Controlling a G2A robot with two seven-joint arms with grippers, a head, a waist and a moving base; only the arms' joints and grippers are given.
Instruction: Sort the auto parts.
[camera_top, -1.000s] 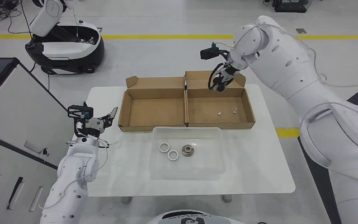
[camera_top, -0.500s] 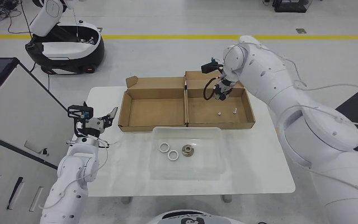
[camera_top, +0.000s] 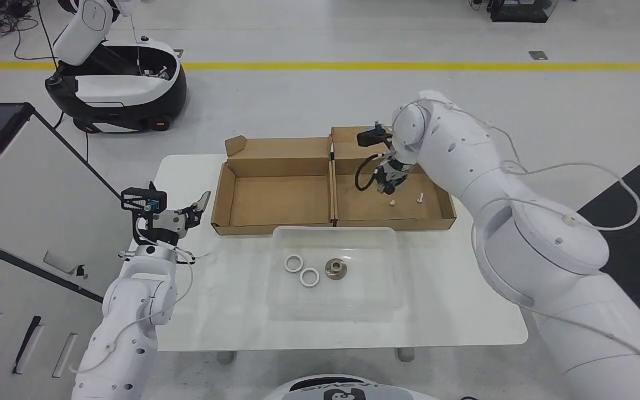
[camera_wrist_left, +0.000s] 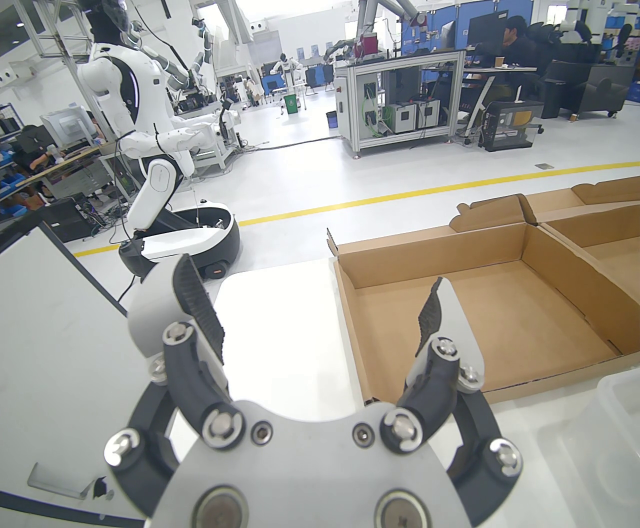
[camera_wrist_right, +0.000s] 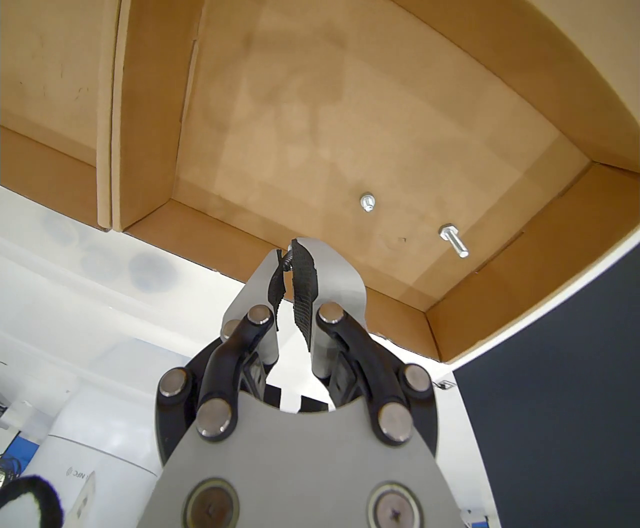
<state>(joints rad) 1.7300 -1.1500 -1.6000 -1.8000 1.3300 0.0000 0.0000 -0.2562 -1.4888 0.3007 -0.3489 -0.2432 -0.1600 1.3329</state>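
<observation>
Two open cardboard boxes stand side by side at the back of the table. My right gripper (camera_top: 383, 181) hangs over the right box (camera_top: 440, 212), shut on a small dark threaded part (camera_wrist_right: 286, 260) at its fingertips (camera_wrist_right: 303, 270). Two small silver parts (camera_wrist_right: 367, 202) (camera_wrist_right: 453, 241) lie on that box's floor (camera_wrist_right: 350, 125), one seen from above as a bolt. The left box (camera_top: 272, 198) is bare inside. My left gripper (camera_top: 195, 206) stays open at the table's left edge, beside the left box (camera_wrist_left: 500, 300), fingers (camera_wrist_left: 200, 305) wide apart with nothing between them.
A clear plastic tray (camera_top: 370, 290) in front of the boxes holds two white rings (camera_top: 293, 264) (camera_top: 310, 276) and a metal round part (camera_top: 335, 268). The white table (camera_top: 470, 300) has free room to the right and front. Another robot on a wheeled base (camera_top: 120, 85) stands beyond the table.
My right arm has swung from above the right box's back wall down and toward the front into that box, still shut. The left arm has not moved.
</observation>
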